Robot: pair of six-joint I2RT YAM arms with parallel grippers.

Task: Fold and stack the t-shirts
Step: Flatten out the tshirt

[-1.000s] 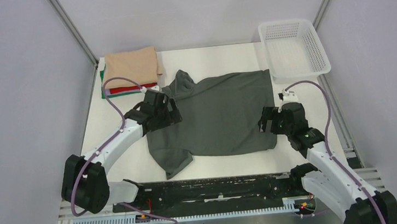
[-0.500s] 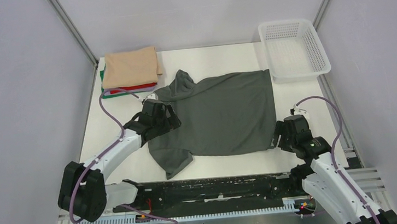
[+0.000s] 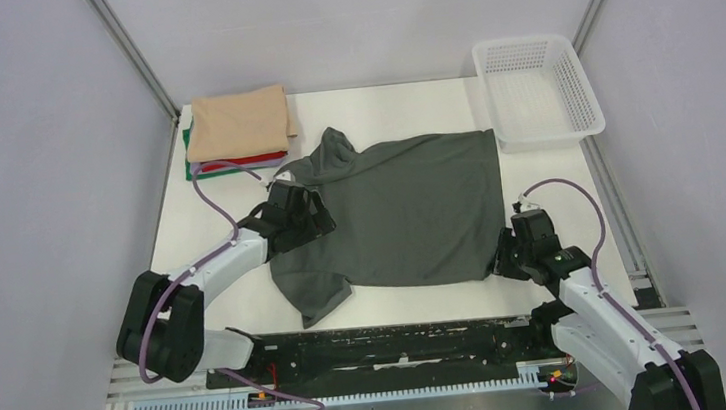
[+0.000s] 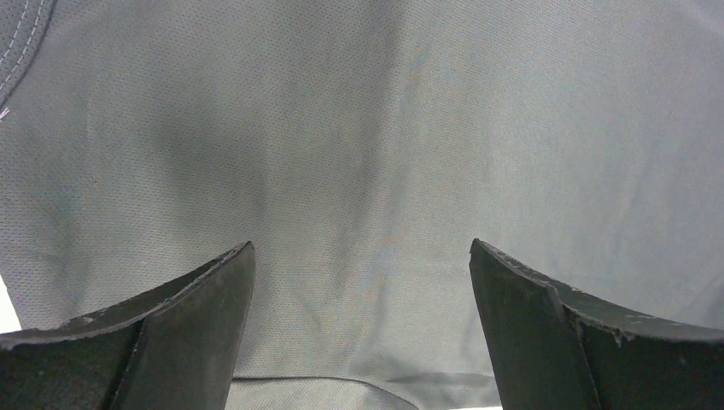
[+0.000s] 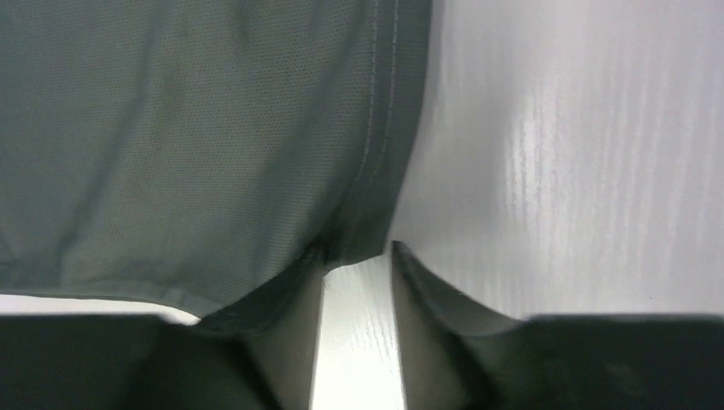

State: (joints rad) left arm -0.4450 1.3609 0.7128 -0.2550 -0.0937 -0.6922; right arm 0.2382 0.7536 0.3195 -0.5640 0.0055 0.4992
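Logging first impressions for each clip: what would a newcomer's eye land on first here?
A dark grey t-shirt lies spread across the middle of the white table. The left gripper, jaws wide, hangs over its left side; the right gripper is at its near-right hem corner. A tan-topped folded stack sits far left, a white basket far right.

Robotics lab test cell, plain pale walls (image 3: 32, 146) closing in a white table (image 3: 400, 111) on left, far and right, metal frame posts (image 3: 128, 49) at the far corners, two robot arms (image 3: 219, 261) bolted to a black rail (image 3: 402, 340) at the near edge, purple cables (image 3: 555, 182) looping loose.
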